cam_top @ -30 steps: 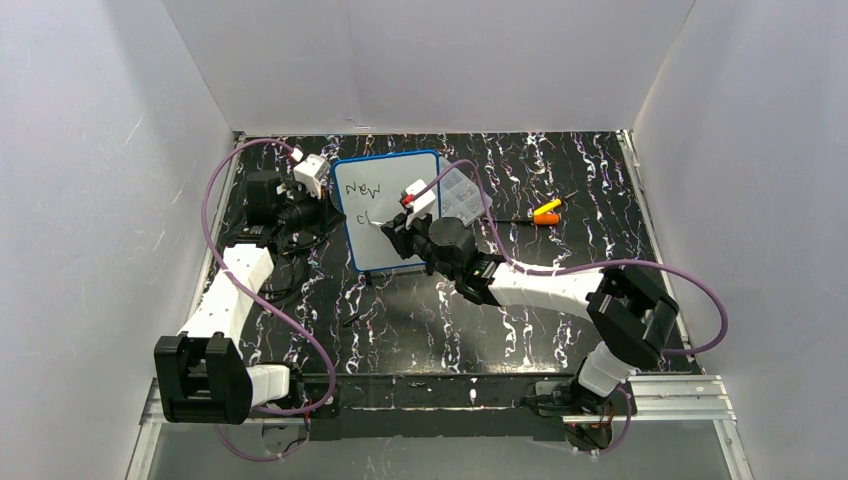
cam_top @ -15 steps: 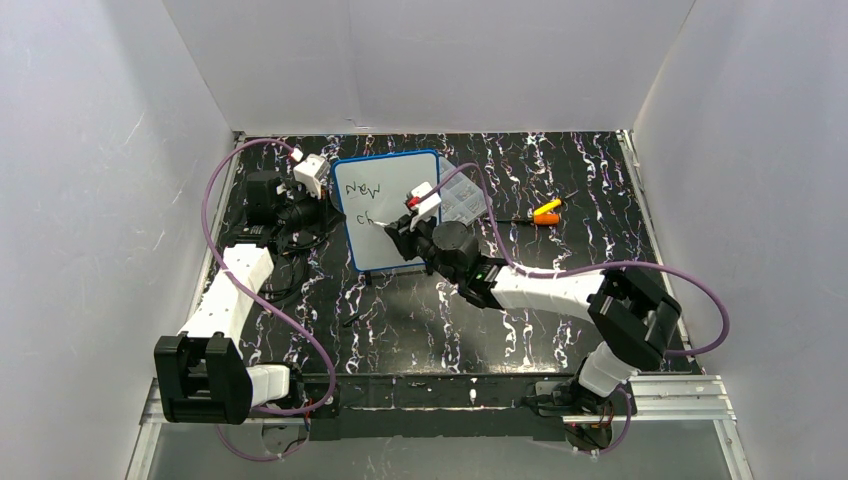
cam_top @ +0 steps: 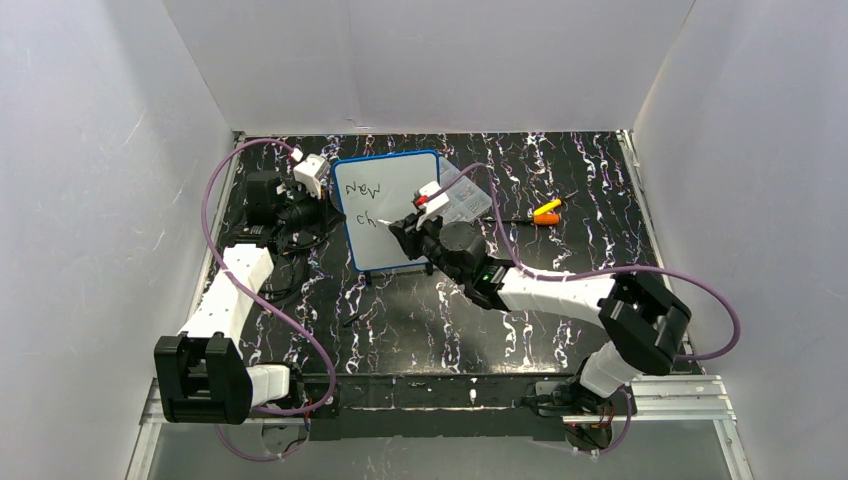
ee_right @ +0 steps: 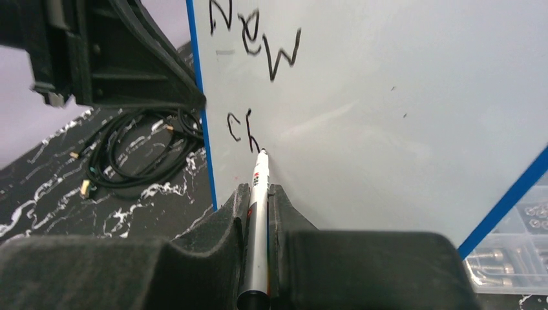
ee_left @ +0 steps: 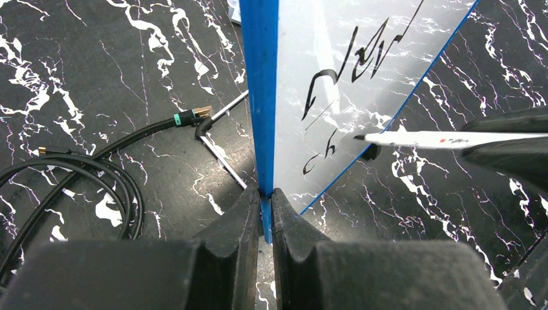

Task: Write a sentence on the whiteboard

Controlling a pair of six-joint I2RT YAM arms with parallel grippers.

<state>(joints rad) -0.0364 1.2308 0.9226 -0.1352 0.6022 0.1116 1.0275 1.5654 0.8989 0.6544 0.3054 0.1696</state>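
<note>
The step in hand appears to be the writing of the second line. On the left, the left fingers (ee_left: 239, 219) are pressed together on the blue frame of the whiteboard (ee_left: 362, 84). The edge of the board sits between their tips and its face spreads ahead of them, above the dark tabletop (ee_left: 97, 77). On this face the sentence (ee_right: 249, 39) has so far one whole word, "New", and under it two letters, "ch". Further right, the right fingers (ee_right: 226, 219) are clamped on one marker (ee_right: 256, 226), which points straight ahead from between them. Its tip is just off the board, to the right of the "h". The next move probably calls for a small rounded stroke for the following letter. It needs light pressure, and a firm grip by the left fingers so that the board does not give way. By count there are one whiteboard, one marker, two written lines, and one clear box (cam_top: 465, 200) near the right fingers, on their right side.
</note>
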